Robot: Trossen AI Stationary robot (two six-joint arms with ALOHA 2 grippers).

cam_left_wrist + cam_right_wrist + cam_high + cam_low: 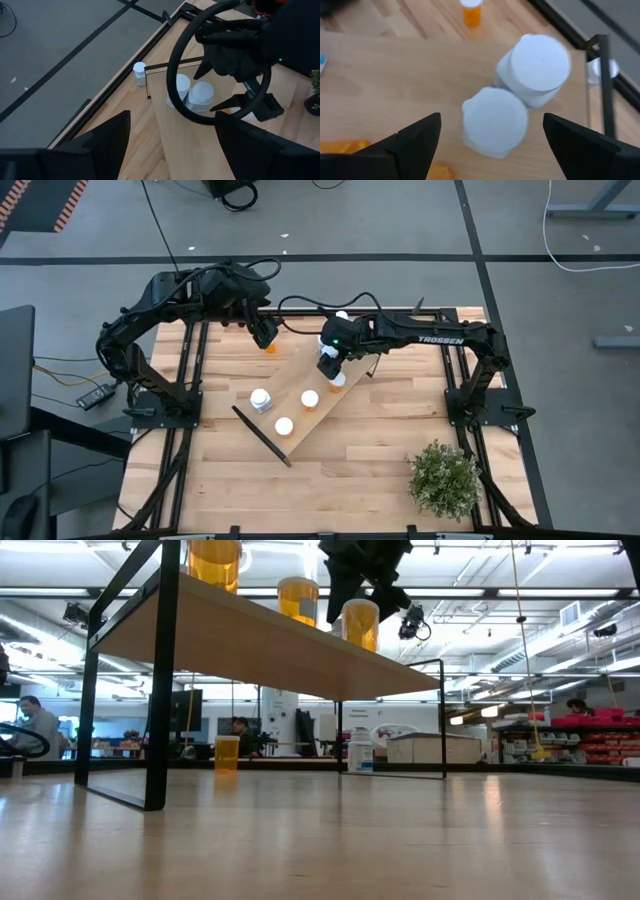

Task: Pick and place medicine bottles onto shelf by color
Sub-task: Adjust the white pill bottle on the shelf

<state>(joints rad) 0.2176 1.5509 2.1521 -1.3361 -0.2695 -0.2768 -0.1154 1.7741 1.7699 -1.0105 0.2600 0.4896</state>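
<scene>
Slatted wooden tabletop (380,440) framed by dark rails, grey floor beyond, small potted plant (443,478) at one near corner. Across the middle, the shelf (300,415), a long light-wood board set diagonally on thin dark end panels.

Right gripper (328,367) poised over the far end of the shelf, jaws spread wide and holding nothing. Directly below and between those jaws, two white-bodied bottles: one white-capped bottle (495,120) centred in the gap, a second white bottle (538,67) touching it just beyond. Both upright on the board. Further out past the jaws, on the tabletop off the board, an orange bottle (471,13). At the edge of the right fingers (415,135), slivers of orange, probably another orange bottle, too cropped to be sure.

Left gripper (264,332) hovering near the far edge of the table, just beside that orange bottle, jaws open and empty. Ahead of its jaws, the same white pair, and a lone white bottle (139,73) standing on the tabletop by the shelf's end panel.

Toward the near end of the board, well away from both sets of jaws, three more white-capped bottles, among them one (310,398) with orange body seen from table height.
</scene>
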